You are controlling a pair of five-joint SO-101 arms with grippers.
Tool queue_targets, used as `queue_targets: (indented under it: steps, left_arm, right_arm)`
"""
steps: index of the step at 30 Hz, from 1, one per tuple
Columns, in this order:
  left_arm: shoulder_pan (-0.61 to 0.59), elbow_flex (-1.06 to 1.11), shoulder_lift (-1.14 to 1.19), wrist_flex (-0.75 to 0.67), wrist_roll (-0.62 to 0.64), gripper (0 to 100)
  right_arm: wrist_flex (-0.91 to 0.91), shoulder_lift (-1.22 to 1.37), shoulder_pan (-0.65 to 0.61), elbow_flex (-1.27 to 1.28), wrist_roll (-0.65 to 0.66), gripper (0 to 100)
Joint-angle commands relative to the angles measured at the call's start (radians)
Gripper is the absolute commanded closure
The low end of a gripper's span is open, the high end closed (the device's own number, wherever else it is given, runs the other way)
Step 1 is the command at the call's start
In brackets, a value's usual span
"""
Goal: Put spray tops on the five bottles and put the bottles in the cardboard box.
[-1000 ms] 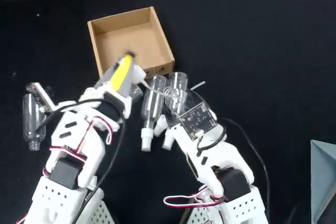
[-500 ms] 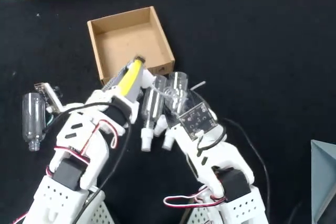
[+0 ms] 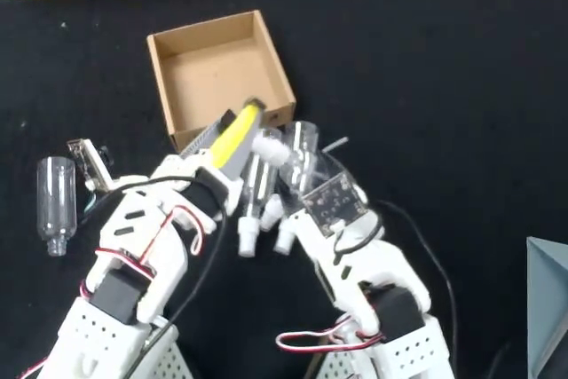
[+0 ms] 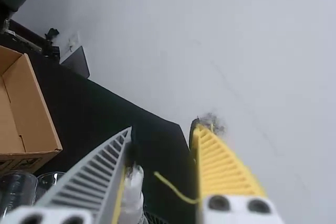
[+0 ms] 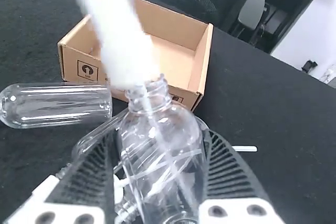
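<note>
Bottles come first: nearest the arm bases, the lying bottles (image 3: 257, 179) stretch between the two arms with what look like white tops at their 6 o'clock ends, so they seem finished. Just past them toward 12 o'clock, the right gripper (image 5: 158, 142) clamps the held bottle (image 5: 157, 116) by its body, neck up, and has not shifted over the last second.

The left gripper (image 3: 240, 113) has. It has swung from about 10 o'clock of that bottle toward 3 o'clock, carrying the spray top (image 5: 118, 35), which it has now let go of, its jaws set part-way apart. The top now rests at the neck, with its dip tube already down inside. I judge the insertion under way, with the top yet to be pressed home. The swing has also cleared the lone bottle (image 3: 55, 204), which lies uncapped well apart at 9 o'clock, neck toward 6.

Farther on, the cardboard box (image 3: 217, 73) shows its bare floor. Its near wall is just beside the held bottle at 12 o'clock. The left fingertips overlap that wall in the high view, though probably above it. Any carry into the box will need a lift over that wall. A bare stretch of black table (image 3: 444, 86) runs from 1 to 3 o'clock up to the far edge, and a grey object (image 3: 548, 303) sits at the 4 o'clock border.
</note>
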Motion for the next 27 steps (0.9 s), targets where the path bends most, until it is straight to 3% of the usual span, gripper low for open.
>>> queue_targets:
  steps: [1, 21, 27]
  left_arm:
    - [0.015, -0.018, -0.003, -0.014, -0.009, 83]
    - [0.001, -0.073, -0.014, -0.015, -0.011, 83]
    - [-0.097, -0.119, -0.014, -0.017, -0.046, 83]
  right_arm:
    - [-0.037, -0.025, -0.02, -0.004, -0.002, 93.2]
    - [-0.04, -0.025, -0.018, 0.012, -0.002, 93.2]
    - [-0.04, -0.025, -0.018, 0.015, -0.055, 93.2]
